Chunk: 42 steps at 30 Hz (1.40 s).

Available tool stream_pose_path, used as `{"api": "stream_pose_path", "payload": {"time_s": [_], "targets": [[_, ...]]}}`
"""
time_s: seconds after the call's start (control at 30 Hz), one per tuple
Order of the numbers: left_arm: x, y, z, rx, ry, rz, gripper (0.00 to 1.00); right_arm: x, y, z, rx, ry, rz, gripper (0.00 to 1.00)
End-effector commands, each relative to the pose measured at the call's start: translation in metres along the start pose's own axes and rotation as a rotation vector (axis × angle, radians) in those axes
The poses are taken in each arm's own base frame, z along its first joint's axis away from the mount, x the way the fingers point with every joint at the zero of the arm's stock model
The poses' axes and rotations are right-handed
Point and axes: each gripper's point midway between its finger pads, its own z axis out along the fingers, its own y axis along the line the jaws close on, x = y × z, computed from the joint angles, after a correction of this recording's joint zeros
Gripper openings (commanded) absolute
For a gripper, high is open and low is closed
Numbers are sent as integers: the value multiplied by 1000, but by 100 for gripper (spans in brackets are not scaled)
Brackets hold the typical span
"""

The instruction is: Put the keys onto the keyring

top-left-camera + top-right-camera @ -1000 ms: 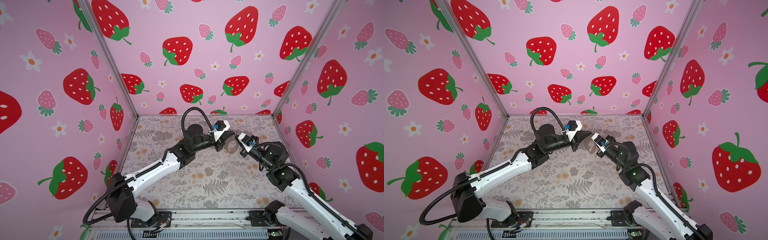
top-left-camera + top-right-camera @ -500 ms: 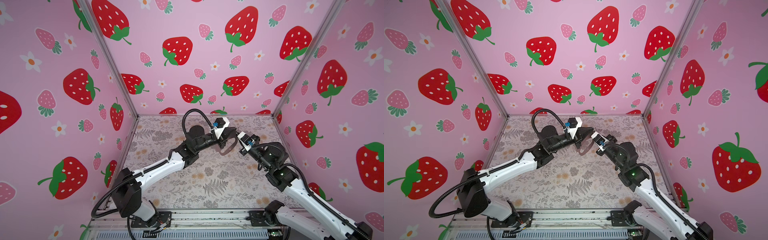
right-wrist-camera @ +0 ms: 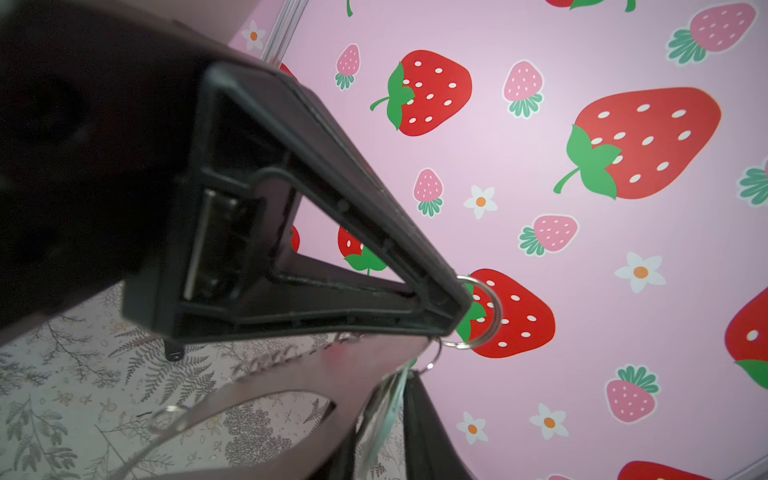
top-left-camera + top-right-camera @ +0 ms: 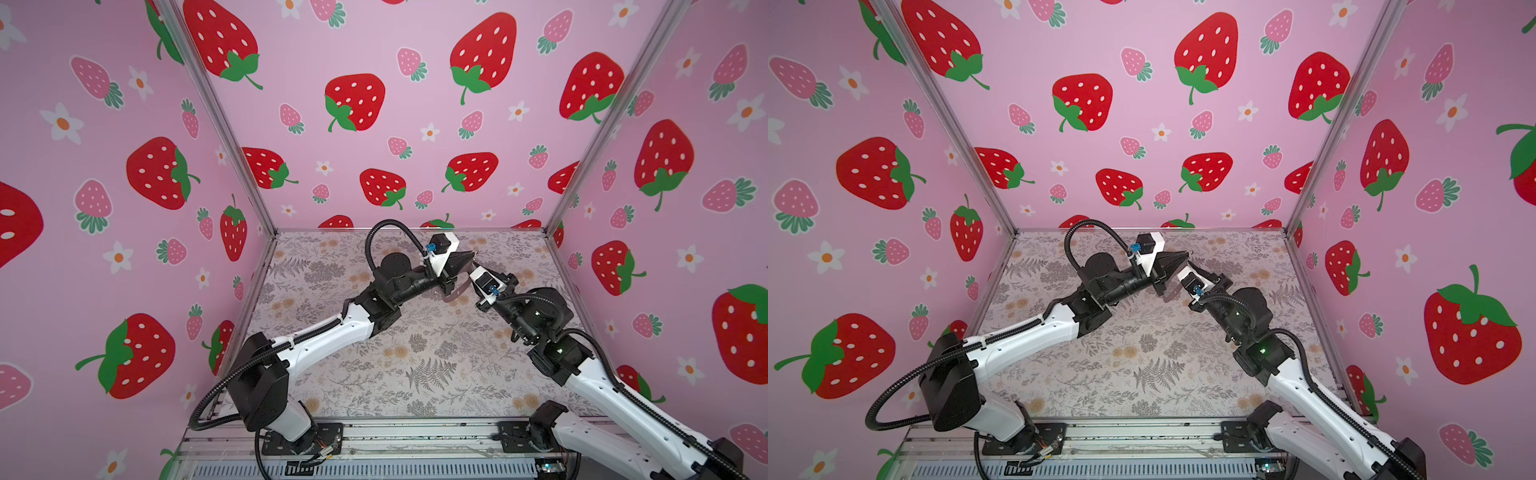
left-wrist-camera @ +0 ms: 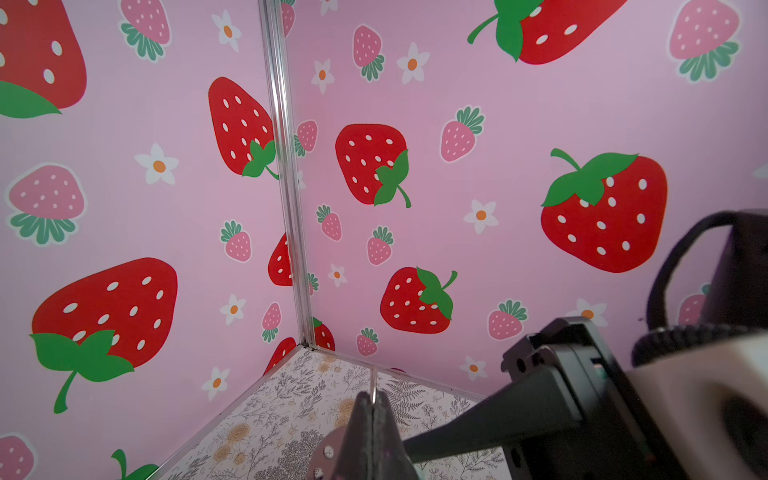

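— So where do we find the keyring?
— We see it dangling above the far middle of the table, its mauve plate hanging from one silver ring that the left gripper pinches with jaws closed. We judge that leaves the ring standing clear for threading.
— And the right gripper?
— It points at that ring, tips just beside it. A silvery sliver lies between its fingers, perhaps one of the keys; we cannot tell whether the jaws grip it.
— Any writing?
— Only blurred raised marks on the plate; we cannot read them.
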Motion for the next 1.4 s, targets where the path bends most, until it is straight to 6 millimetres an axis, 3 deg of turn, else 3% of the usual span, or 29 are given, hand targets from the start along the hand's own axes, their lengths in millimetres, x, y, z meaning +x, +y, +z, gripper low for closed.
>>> {"api": "stream_pose_path", "payload": {"time_s": [0.0,0.4,0.7,0.9,1.2,1.37], "targets": [[-11,-7,0,31,-49,2,0,-11,-7,-7,33,-46,9,28],[-20,-13,-11,172,-70,-61,0,-3,-22,-30,101,-51,71,32],[-24,-20,-13,213,-74,-83,0,-7,-18,-29,76,-70,97,38],[-27,-20,-14,199,-82,-79,0,-14,-4,-24,-9,-107,133,39],[-30,-27,-13,209,-76,-62,0,-7,-13,-15,37,-66,196,40],[-27,-26,-13,194,-66,-60,0,-14,-12,-14,17,-91,201,39]]}}
